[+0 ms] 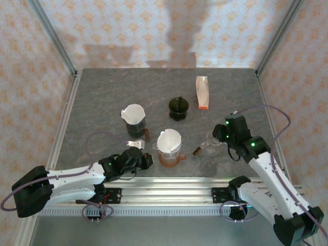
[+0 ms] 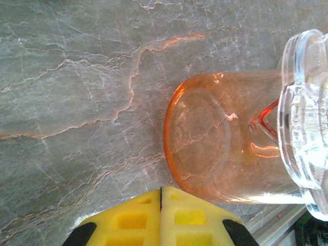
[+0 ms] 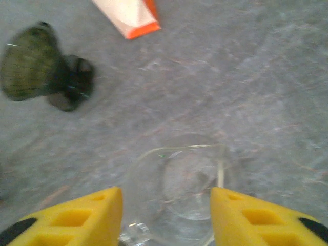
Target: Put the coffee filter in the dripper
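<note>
Coffee filter (image 1: pixel 169 138), a white paper cone, stands upright near the lower centre of the top view. Its long axis is vertical, with the open mouth facing up and the tip sunk into the dripper (image 1: pixel 177 149). The dripper is clear, ribbed glass set on an orange glass (image 1: pixel 171 160) with a round, smooth wall. In the left wrist view that wall is see-through and the dripper's flange is cut off by the right edge.

The left gripper (image 2: pixel 161 218) lies low just left of the orange glass. Its yellow fingers are pressed together with nothing between them.

The right gripper (image 3: pixel 166 215) has its fingers spread apart and holds nothing. A clear glass piece (image 3: pixel 187 187) lies on the table below the gap. The piece is blurred, its outline is faint, and I cannot tell whether either finger touches it.

A second filter (image 1: pixel 133 113) sits mouth-up in a dark vessel (image 1: pixel 138 124) at centre left. A green dripper (image 1: pixel 178 107) of ridged dark glass stands at centre. A white packet (image 1: pixel 202 92) with an orange end lies at upper right. The table (image 1: pixel 102 97) is grey, veined stone.
</note>
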{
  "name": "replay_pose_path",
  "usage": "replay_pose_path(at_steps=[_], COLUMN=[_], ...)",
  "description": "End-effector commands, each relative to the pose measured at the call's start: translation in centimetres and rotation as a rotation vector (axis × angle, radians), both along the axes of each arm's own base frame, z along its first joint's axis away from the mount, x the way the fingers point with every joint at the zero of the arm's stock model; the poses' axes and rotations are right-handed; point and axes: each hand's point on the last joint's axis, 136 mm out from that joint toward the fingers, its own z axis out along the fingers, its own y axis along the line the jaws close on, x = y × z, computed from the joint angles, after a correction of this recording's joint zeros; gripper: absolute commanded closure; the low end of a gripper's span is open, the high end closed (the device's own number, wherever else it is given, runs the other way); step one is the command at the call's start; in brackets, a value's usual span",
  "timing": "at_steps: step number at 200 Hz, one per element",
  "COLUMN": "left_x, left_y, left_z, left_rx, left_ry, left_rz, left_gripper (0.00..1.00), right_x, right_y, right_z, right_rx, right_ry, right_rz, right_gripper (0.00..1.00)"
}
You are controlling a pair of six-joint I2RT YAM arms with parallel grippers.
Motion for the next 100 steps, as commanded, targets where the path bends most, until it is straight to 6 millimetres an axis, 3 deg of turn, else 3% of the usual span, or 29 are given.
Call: replay_pose_path(at_steps=[1,42,72,100], left_x=[0.2,-0.3,-0.7,-0.9], left_y=[-0.6,-1.0,-1.2,-1.7], left_z=[0.8,0.9,0.7,0.1], left_rx=[0.004,0.011,0.014,-0.020], left_ry=[-0.021,-0.021,-0.018,-0.009], left_rz=[-0.016,-0.034,-0.038,-0.038], left_gripper=[0.95,0.88,0.85,0.85], right_x=[-1.6,-5.6,-8.2,-10.2], right_y=[3.2,7.5,9.5,11.6], right_z=[0.8,-0.7,-3.2,-5.6], right_rx=[0.081,0.122,0.116,0.168], right_ry=[-0.014,0.009,0.057,0.067], right_rz=[0.148,0.315,0.396,0.476], right_gripper=[0.57,0.65,0.74,0.76])
